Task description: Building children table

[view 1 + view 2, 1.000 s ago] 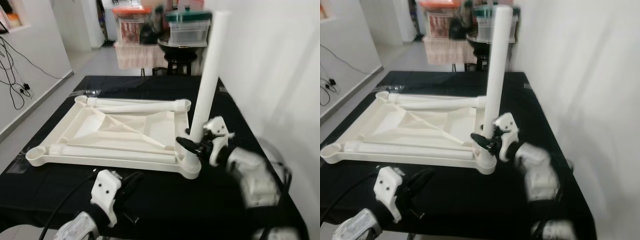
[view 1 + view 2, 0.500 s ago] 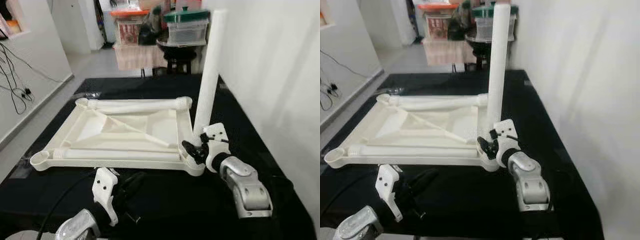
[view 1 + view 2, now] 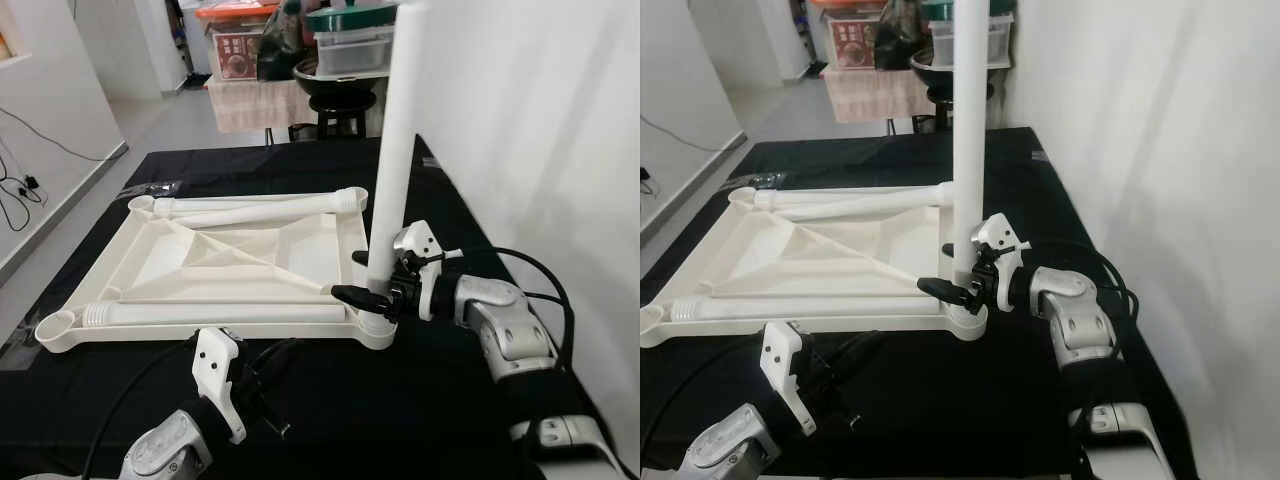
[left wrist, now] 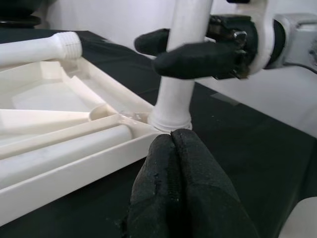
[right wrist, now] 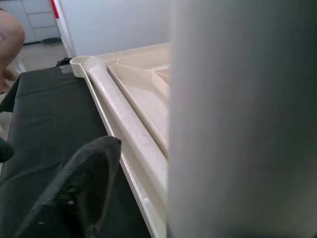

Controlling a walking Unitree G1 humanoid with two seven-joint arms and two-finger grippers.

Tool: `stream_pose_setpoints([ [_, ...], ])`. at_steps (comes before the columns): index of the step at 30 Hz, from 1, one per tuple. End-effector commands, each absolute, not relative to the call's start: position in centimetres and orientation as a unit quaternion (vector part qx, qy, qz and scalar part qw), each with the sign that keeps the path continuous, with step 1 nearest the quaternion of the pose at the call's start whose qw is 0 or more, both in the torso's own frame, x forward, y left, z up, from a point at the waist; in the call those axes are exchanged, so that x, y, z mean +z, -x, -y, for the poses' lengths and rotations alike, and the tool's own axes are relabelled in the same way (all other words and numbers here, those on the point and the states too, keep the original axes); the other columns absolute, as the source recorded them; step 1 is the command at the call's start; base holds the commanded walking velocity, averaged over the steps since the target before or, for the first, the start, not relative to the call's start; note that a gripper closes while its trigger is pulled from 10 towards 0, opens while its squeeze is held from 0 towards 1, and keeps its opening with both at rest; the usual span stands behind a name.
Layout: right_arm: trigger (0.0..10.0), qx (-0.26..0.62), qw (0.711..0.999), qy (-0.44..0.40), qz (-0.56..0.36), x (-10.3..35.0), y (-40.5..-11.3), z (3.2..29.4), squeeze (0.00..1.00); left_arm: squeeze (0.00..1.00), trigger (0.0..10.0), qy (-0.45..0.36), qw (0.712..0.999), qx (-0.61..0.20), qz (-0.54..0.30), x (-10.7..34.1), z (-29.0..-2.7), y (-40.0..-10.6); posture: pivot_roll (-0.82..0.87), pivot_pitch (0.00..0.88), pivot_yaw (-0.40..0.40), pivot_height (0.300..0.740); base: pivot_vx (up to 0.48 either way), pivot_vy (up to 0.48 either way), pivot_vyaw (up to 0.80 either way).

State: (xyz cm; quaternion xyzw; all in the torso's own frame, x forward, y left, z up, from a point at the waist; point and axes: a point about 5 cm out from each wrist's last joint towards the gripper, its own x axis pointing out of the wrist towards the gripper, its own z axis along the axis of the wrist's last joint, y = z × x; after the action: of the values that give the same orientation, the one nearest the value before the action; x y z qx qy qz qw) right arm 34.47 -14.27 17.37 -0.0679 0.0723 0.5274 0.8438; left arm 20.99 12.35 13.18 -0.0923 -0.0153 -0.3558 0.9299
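An upturned white children's table top [image 3: 200,330] lies on the black-covered table. One white leg [image 3: 400,130] stands upright in its near right corner socket [image 3: 378,328]. My right gripper [image 3: 352,276] is open around that leg just above the socket, one black finger [image 4: 198,57] on each side. Three more legs lie loose in the top, two along the far edge [image 3: 260,210] and one along the near edge [image 3: 220,313]. My left gripper [image 3: 280,355] hovers low in front of the near rim, shut on nothing, its tips [image 4: 172,136] close to the socket.
A white wall [image 3: 540,150] runs close along the table's right side. Behind the table stand a black stool [image 3: 335,100] and stacked storage boxes [image 3: 350,45]. Cables [image 3: 15,190] hang on the wall at the left. Black cloth [image 3: 400,410] stretches between the table top and the near edge.
The camera has shifted. My right forearm has swung out to the right while its gripper stayed around the leg, which now stands straighter. The left gripper has hardly moved.
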Motion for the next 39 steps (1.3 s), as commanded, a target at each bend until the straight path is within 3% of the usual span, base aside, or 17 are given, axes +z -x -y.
stream_pose_setpoints([
  [1,0.0,0.569,0.817,0.058,-0.066,17.6,-34.6,12.6,0.00,0.00,10.0,0.101,0.927,-0.360,0.007,12.9,-12.2,-21.1,-0.07,0.000,0.013,0.740,0.000,0.000,0.00],
  [6,0.0,0.604,0.794,0.047,-0.055,18.2,-34.9,12.4,0.00,0.00,10.0,0.106,0.925,-0.364,0.007,12.9,-12.1,-21.1,-0.06,0.000,0.011,0.740,0.000,0.000,0.00],
  [11,0.0,0.584,0.808,0.055,-0.055,17.5,-34.8,12.9,0.00,0.00,10.0,0.109,0.925,-0.365,0.007,12.9,-12.1,-21.2,-0.06,0.000,0.011,0.740,0.000,0.000,0.00],
  [13,0.0,0.564,0.821,0.064,-0.059,17.0,-34.7,13.1,0.00,0.00,10.0,0.110,0.925,-0.365,0.007,12.9,-12.2,-21.2,-0.07,0.000,0.008,0.740,0.000,0.000,0.00],
  [15,0.0,0.457,0.881,0.088,-0.085,15.0,-34.0,12.9,0.00,0.00,10.0,0.111,0.925,-0.364,0.007,13.0,-12.4,-21.2,-0.08,0.000,-0.002,0.740,0.000,0.000,0.00],
  [16,0.0,0.457,0.881,0.088,-0.085,15.0,-34.0,12.9,0.00,0.00,10.0,0.111,0.925,-0.364,0.007,13.0,-12.4,-21.2,-0.08,0.000,-0.002,0.740,0.000,0.000,0.00],
  [17,0.0,0.409,0.902,0.101,-0.095,14.2,-33.6,12.8,0.00,0.00,10.0,0.112,0.925,-0.363,0.008,13.1,-12.5,-21.1,-0.08,0.000,-0.003,0.740,0.000,0.000,0.00],
  [18,0.0,0.278,0.954,0.046,-0.104,13.6,-32.9,12.2,0.00,0.00,10.0,0.111,0.926,-0.362,0.008,13.1,-12.7,-21.2,-0.09,0.000,0.005,0.740,0.000,0.000,0.00],
  [22,0.0,0.240,0.964,0.040,-0.103,13.7,-30.7,10.4,0.00,0.00,10.0,0.112,0.927,-0.358,0.008,13.1,-13.0,-21.6,-0.11,0.000,0.030,0.740,0.000,0.000,0.00],
  [27,0.0,0.237,0.964,0.047,-0.115,13.2,-32.5,11.3,0.00,0.00,10.0,0.112,0.924,-0.365,0.005,13.0,-12.9,-21.9,-0.08,0.000,0.010,0.740,0.000,0.000,0.00],
  [28,1.6,0.256,0.958,0.031,-0.125,13.3,-32.8,10.8,0.00,0.00,10.0,0.110,0.926,-0.362,0.006,13.0,-12.9,-21.9,-0.08,0.000,0.014,0.740,0.000,0.000,0.00],
  [29,10.0,0.274,0.954,0.023,-0.118,13.7,-32.9,10.5,0.00,0.00,10.0,0.111,0.929,-0.353,0.009,13.0,-13.0,-22.0,-0.08,0.000,0.014,0.740,0.000,0.000,0.00],
  [31,10.0,0.285,0.952,0.020,-0.110,14.1,-32.9,10.4,0.00,0.00,10.0,0.112,0.931,-0.347,0.011,13.0,-13.0,-22.0,-0.08,0.000,0.014,0.740,0.000,0.000,0.00],
  [32,10.0,0.297,0.949,0.022,-0.107,14.5,-32.7,10.1,1.00,0.00,10.0,0.112,0.932,-0.344,0.013,13.0,-13.0,-22.0,-0.08,0.000,0.018,0.740,0.000,0.000,0.00],
  [35,10.0,0.347,0.934,0.019,-0.089,15.2,-32.6,9.9,1.00,0.00,10.0,0.115,0.931,-0.346,0.012,13.0,-12.9,-22.2,-0.08,0.000,0.015,0.740,0.000,0.000,0.00],
  [38,10.0,0.454,0.890,0.038,-0.040,17.1,-32.8,10.2,1.00,0.00,10.0,0.120,0.926,-0.359,0.006,12.8,-12.7,-22.3,-0.09,0.000,0.014,0.740,0.000,0.000,0.00],
  [39,10.0,0.491,0.869,0.040,-0.041,17.3,-33.0,10.4,0.93,0.00,10.0,0.122,0.924,-0.362,0.005,12.7,-12.6,-22.3,-0.08,0.000,0.012,0.740,0.000,0.000,0.00],
])
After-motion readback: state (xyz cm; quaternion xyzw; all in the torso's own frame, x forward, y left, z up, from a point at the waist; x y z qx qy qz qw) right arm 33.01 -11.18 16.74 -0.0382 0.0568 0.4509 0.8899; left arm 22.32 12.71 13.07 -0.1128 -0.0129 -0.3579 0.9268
